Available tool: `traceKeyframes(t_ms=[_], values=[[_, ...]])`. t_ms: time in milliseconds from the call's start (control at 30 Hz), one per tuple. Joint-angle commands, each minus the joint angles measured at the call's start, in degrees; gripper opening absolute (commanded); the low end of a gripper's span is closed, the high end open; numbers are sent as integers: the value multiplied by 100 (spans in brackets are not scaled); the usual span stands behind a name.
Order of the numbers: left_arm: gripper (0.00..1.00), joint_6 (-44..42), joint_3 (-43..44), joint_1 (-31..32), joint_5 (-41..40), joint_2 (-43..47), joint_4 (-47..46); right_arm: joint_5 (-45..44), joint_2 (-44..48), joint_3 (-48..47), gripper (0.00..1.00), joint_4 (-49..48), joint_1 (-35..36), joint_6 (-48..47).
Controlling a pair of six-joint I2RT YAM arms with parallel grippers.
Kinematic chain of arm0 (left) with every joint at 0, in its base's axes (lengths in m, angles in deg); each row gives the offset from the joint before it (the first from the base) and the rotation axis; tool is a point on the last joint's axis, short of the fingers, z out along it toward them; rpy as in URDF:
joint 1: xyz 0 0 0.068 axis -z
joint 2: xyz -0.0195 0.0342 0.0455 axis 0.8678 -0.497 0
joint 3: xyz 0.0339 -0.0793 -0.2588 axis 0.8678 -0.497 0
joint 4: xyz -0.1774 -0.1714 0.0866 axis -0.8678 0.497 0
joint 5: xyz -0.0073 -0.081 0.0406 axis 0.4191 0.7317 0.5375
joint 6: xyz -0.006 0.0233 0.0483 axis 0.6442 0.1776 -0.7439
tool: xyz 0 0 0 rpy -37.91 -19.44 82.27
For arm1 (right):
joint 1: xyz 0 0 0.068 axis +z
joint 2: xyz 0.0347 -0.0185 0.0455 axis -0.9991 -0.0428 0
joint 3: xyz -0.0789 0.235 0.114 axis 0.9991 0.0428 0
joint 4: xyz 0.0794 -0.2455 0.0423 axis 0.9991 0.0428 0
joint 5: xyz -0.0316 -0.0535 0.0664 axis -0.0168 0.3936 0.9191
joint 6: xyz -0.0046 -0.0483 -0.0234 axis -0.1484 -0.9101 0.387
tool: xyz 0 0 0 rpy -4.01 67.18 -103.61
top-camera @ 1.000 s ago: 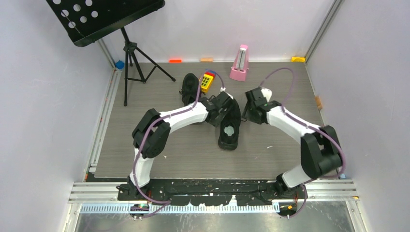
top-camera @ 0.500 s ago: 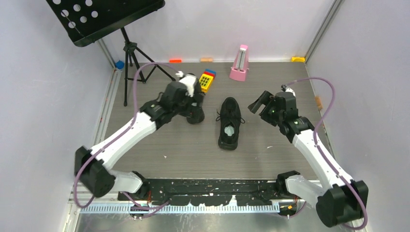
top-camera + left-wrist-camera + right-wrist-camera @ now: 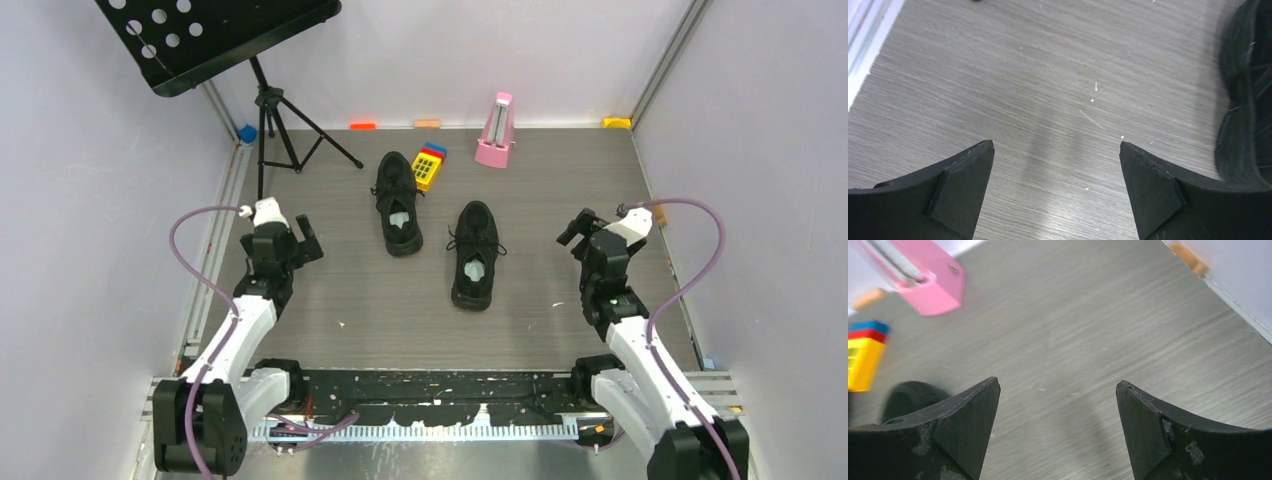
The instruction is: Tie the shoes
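2 shoes (image 3: 474,255) black — metronome (image 3: 497,128) pink, tabletop (image 3: 330,290) grey.

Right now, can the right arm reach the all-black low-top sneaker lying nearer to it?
Probably yes. The right gripper hangs open just to the side of that sneaker, with only bare grey wood-grain table between them; the pink metronome stands well behind, out of the way.

Folded low at either side: white-and-black left arm (image 3: 240,325) and white-and-black right arm (image 3: 652,352), forearms angled up and inward. Black two-finger left tool (image 3: 308,238) spread wide, gripping nothing; black two-finger right tool (image 3: 578,228) likewise spread and bare.
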Motion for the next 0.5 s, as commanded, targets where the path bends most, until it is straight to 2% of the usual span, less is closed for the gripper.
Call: traceKeyframes(t_ms=[0, 67, 133, 233, 333, 467], values=[[100, -123, -507, -159, 77, -246, -1760, -205, -552, 573, 92, -2096, -239, -842], [100, -249, -690, -157, -54, -558, -2358, 62, -944, 431, 92, -1962, -267, -1066], [100, -429, -673, -178, -41, -855, -2591, -68, -1195, 496, 92, -2160, -269, -1157], [100, -655, -870, -175, -13, -1205, -3075, -19, -1382, 1121, 92, -3276, -301, -1402], [100, -822, -1356, -179, -7, -1483, -4238, 199, -1744, 1296, 93, -3775, -313, -1601], [96, -997, -1356, -186, 207, -1556, -4384, -32, -2705, 1509, 93, -5069, -342, -1762]])
